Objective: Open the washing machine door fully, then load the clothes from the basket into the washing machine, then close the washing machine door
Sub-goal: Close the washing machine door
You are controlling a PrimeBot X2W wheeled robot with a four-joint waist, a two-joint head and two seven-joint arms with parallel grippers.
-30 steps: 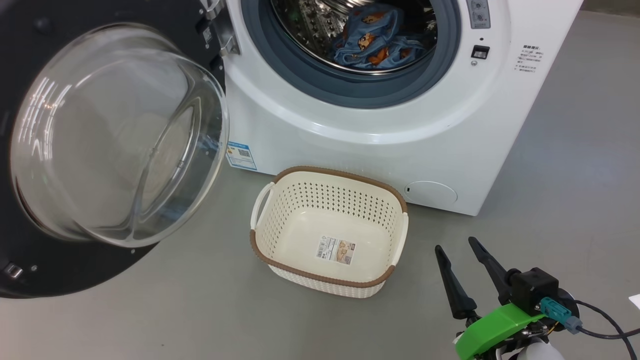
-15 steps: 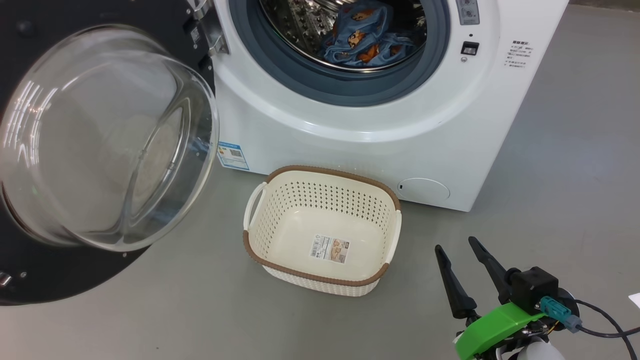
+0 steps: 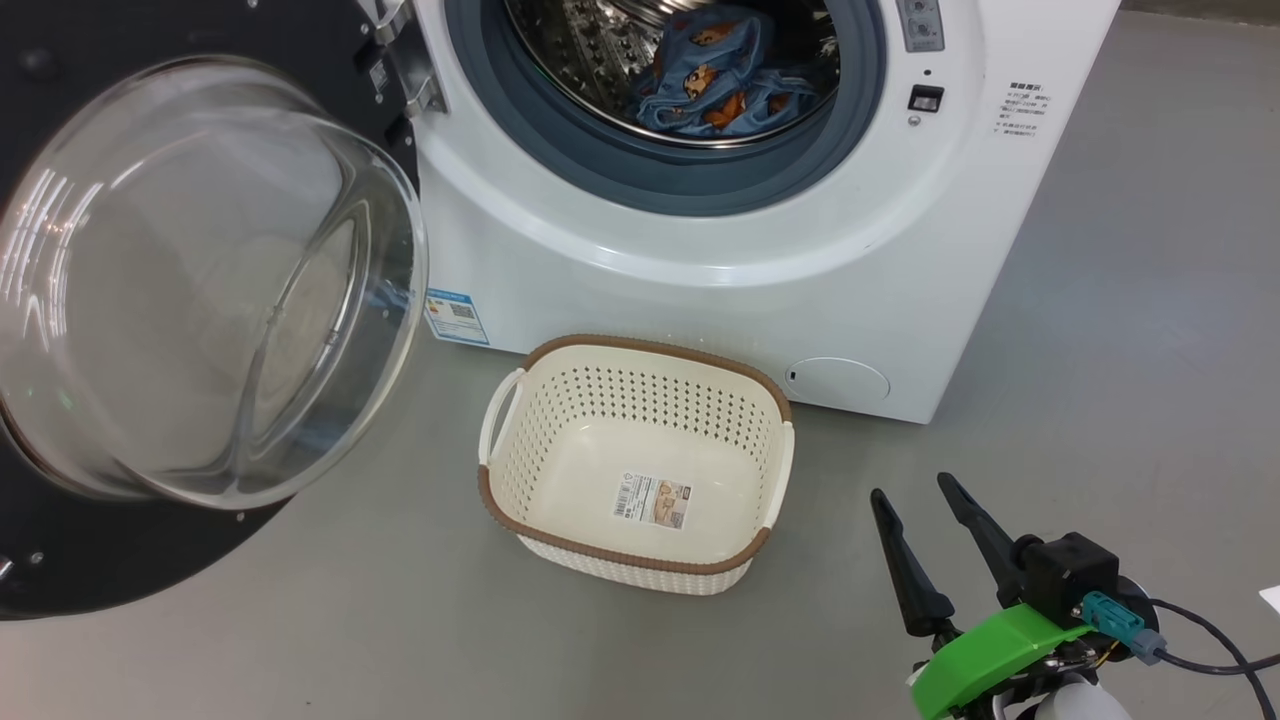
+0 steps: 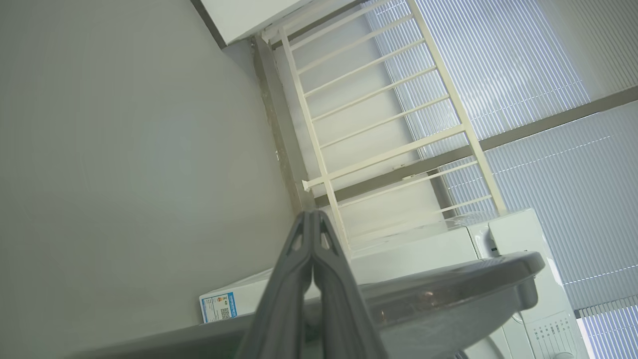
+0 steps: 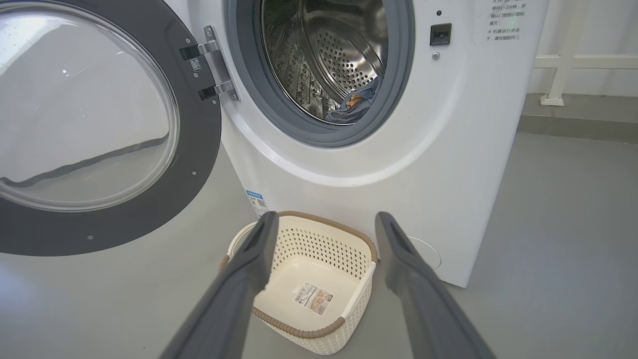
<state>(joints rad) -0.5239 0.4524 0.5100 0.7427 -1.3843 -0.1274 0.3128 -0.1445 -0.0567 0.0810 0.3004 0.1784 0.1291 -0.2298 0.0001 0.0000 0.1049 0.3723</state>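
My right gripper (image 3: 910,488) is open wide. Its two dark fingers are far apart and hold nothing. It hangs low on my right, over the grey floor (image 3: 1100,330). It is near the basket (image 3: 655,346) but does not touch it. When I look along these fingers from my right wrist, I see the basket between them, farther off on the floor.

The basket is cream with a brown rim and white handles. I can see right down to its bottom, where there is a little label sticker (image 3: 652,500). It sits on the floor just in front of the washing machine (image 3: 700,290).

My left gripper (image 4: 312,214) is shut tight, one finger pressed on the other, with nothing between them. Behind these fingers the curved grey edge of the door (image 4: 448,279) runs across. I cannot tell if I touch it. Past that I see a white railing (image 4: 389,124) and window blinds (image 4: 498,60).

The door is swung wide open on the left side of the washing machine. It is big, round and black, and its clear glass bowl (image 3: 200,280) bulges out toward me.

The clothes (image 3: 710,85) lie inside the shiny steel drum (image 3: 580,50), down at the bottom. They are blue with orange-brown bears. A grey ring (image 3: 620,170) goes all round the opening. Low on the front there is a blue sticker (image 3: 455,315) by the door. A round flap (image 3: 838,380) is just behind the basket's right corner.
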